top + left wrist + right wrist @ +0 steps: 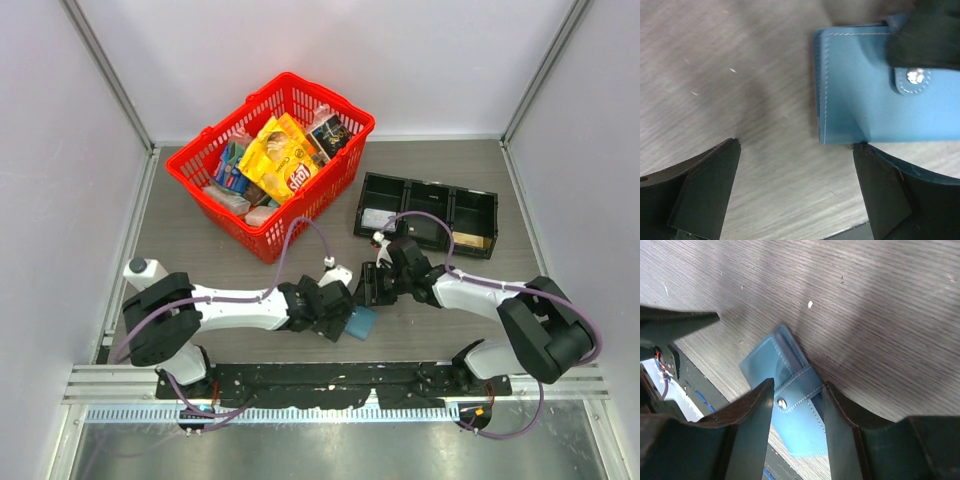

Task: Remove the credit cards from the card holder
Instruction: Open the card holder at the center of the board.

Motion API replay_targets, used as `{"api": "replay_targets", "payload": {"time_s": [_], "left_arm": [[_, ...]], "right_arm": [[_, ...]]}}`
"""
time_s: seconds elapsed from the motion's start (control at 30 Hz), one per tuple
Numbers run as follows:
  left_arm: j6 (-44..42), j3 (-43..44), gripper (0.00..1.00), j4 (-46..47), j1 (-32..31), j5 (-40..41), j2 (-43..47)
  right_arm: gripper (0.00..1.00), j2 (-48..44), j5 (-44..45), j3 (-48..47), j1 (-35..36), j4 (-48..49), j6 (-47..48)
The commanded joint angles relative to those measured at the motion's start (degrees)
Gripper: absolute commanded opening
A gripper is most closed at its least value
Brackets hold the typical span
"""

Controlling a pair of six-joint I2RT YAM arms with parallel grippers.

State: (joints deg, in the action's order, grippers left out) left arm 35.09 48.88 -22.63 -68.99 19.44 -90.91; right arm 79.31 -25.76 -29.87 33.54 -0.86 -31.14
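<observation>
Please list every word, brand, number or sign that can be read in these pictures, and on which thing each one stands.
"stax": red patch on the yellow snack bag in the red basket, only roughly legible.
Other packets in the basket: print too small to read.
Label in the black tray: too small to read.
Blue wallet: no text, only a metal snap.

Even overhead light, with soft focus close to the wrist cameras.

From above we see bright, diffuse lighting on pale walls and a sharp red basket (272,160), with only faint shadows under the arms. In the left wrist view the table (740,75) is smeared as if by motion blur, and the near fingers (705,195) are dark and soft. In the right wrist view a broad shadow crosses the woodgrain beside the card holder (790,415); we think the pale sheen upper right is glare.
</observation>
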Motion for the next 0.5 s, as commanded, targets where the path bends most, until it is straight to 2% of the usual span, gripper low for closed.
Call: {"api": "replay_targets", "payload": {"time_s": [0.0, 0.13, 0.27, 0.47], "left_arm": [[-2.0, -0.4, 1.0, 5.8, 6.0, 1.6, -0.6], [-3.8, 1.8, 0.99, 8.6, 10.4, -0.9, -1.6], [-3.7, 3.8, 0.99, 8.6, 11.0, -0.9, -1.6], [5.8, -1.1, 1.0, 9.3, 10.9, -0.5, 7.6]], "right_arm": [[0.47, -3.8, -4.2, 3.1, -0.1, 3.6, -3.4], [0.47, -7.9, -4.7, 6.8, 0.1, 4.6, -5.5], [0.47, -11.7, -0.2, 5.8, 0.0, -1.6, -3.7], [0.47, -15.9, 12.5, -1.6, 2.4, -12.1, -0.9]]}}
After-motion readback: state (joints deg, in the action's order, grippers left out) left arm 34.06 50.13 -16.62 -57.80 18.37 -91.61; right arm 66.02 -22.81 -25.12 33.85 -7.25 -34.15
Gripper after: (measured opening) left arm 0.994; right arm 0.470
